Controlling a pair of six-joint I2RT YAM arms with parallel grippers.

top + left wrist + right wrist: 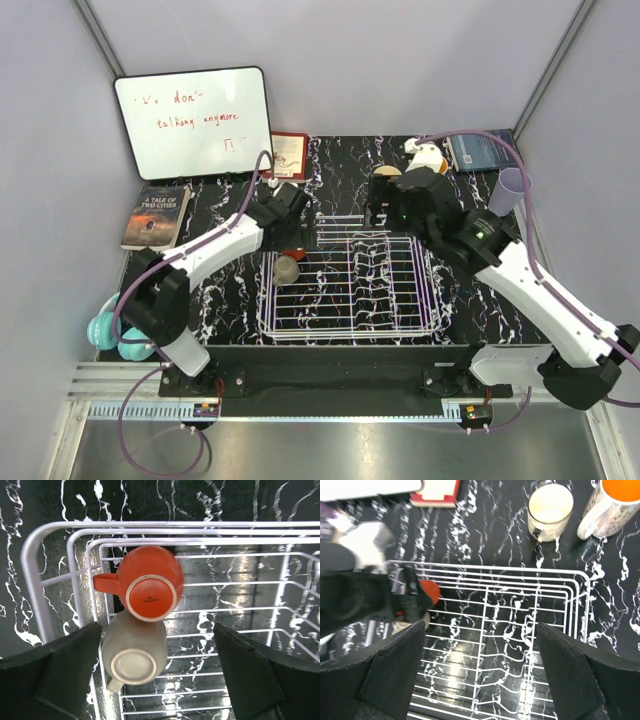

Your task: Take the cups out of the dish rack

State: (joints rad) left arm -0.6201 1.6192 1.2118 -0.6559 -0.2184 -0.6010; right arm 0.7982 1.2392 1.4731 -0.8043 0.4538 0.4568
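Two cups in rack; book: "A Tale of Two Cities".

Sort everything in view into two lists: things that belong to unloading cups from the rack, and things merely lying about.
Job in hand: rack; orange cup and grey cup, both upside down in it; cream mug, orange-lined mug and lavender tumbler, outside it.

Lying about: whiteboard, novel, red booklet, blue book, headphones.
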